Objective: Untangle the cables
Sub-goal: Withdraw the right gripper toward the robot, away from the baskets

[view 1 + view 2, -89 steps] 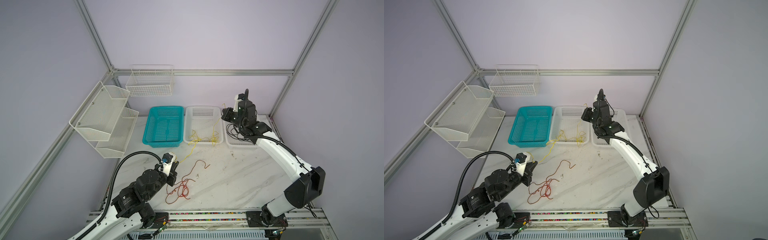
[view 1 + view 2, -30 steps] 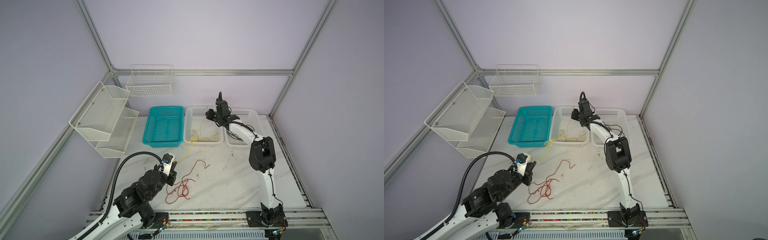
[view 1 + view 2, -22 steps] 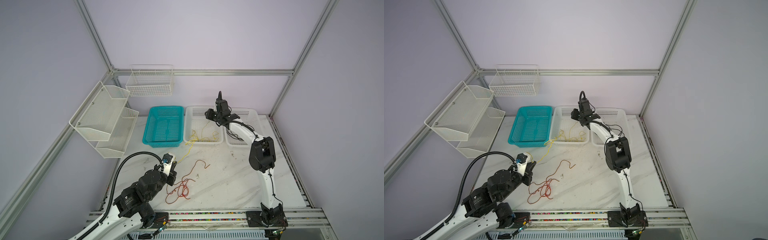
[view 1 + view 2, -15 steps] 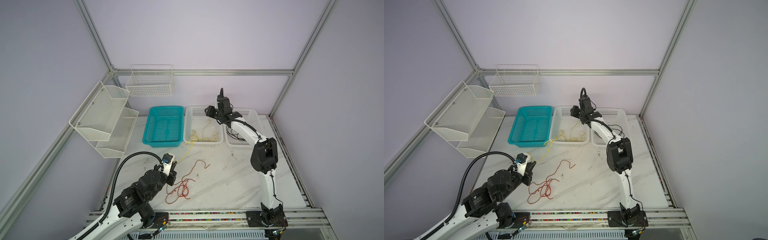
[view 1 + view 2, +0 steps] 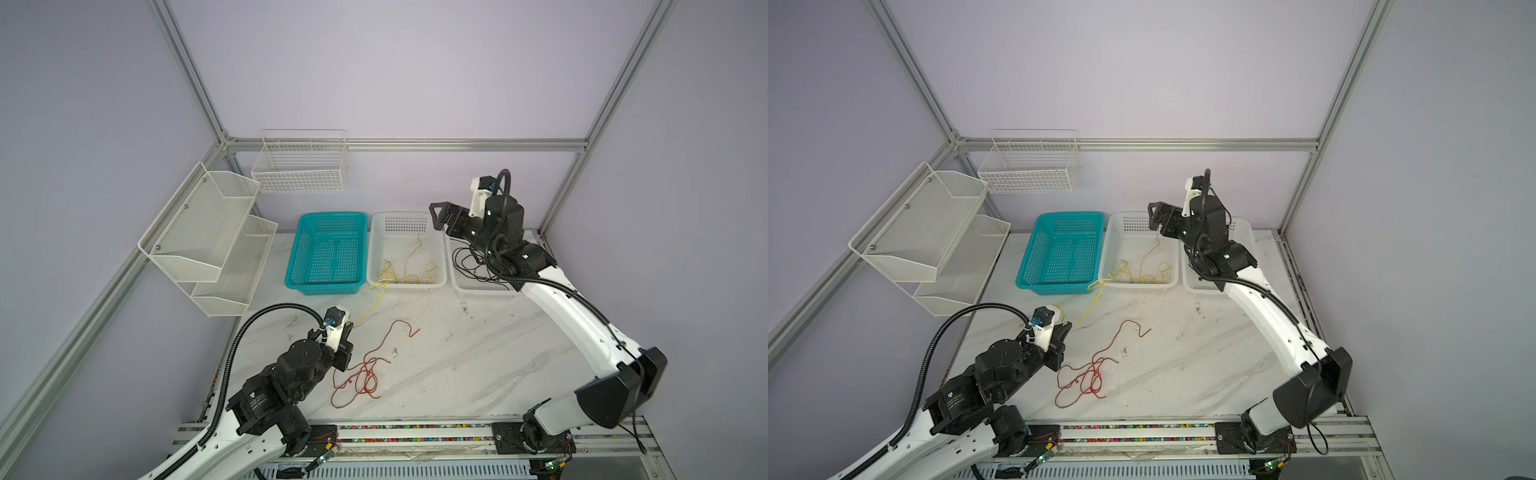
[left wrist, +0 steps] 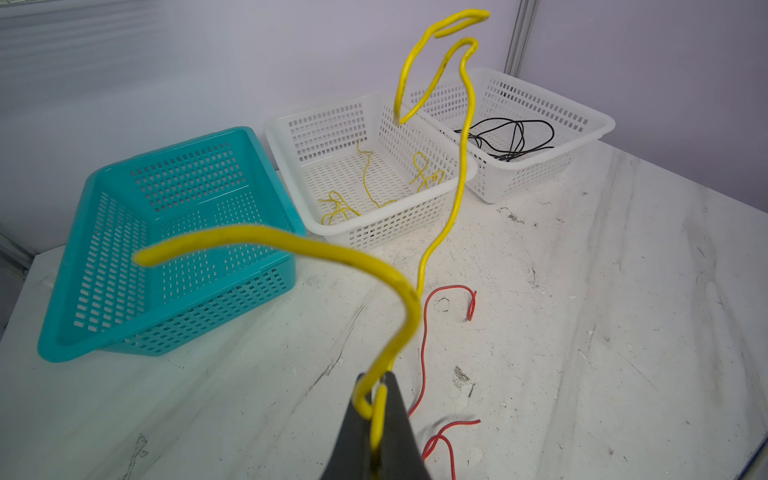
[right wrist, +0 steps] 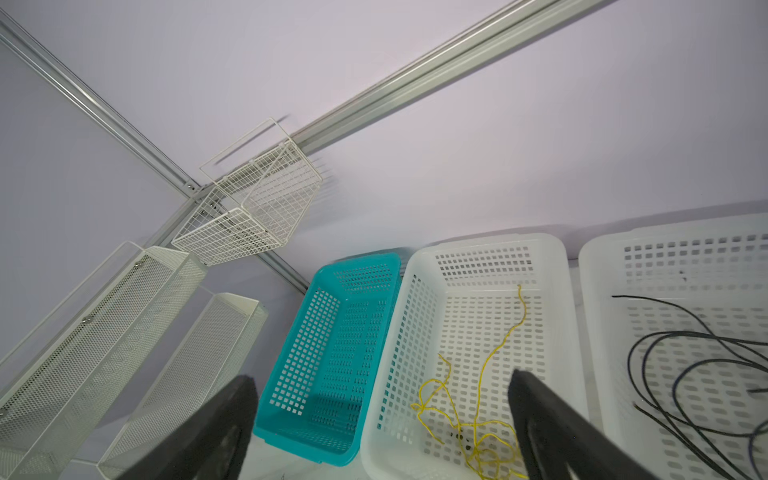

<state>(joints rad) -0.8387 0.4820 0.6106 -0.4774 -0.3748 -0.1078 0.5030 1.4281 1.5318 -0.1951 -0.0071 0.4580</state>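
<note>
My left gripper (image 5: 348,326) (image 5: 1066,326) (image 6: 376,390) is shut on a yellow cable (image 5: 371,307) (image 5: 1090,307) (image 6: 457,187) low at the front left. The cable rises from the gripper toward the front rim of the middle white basket (image 5: 407,286) (image 5: 1133,286) (image 7: 415,311). More yellow cables (image 5: 409,270) (image 7: 486,374) lie inside that basket. A red cable (image 5: 365,374) (image 5: 1088,374) (image 6: 424,332) lies looped on the marble beside the left gripper. Black cables (image 5: 469,266) (image 6: 515,137) (image 7: 665,353) lie in the right white basket (image 5: 482,291). My right gripper (image 5: 440,216) (image 5: 1156,216) (image 7: 380,378) hangs open above the middle basket's back, holding nothing.
A teal basket (image 5: 324,286) (image 5: 1054,286) stands left of the white ones and has nothing in it. White mesh shelves (image 5: 208,237) and a wire basket (image 5: 301,166) hang on the left and back walls. Metal frame posts stand at the corners.
The right gripper's jaws have opened wide above the middle basket, and that arm has lifted and drawn back to the right. The left arm and its yellow cable have not moved.
</note>
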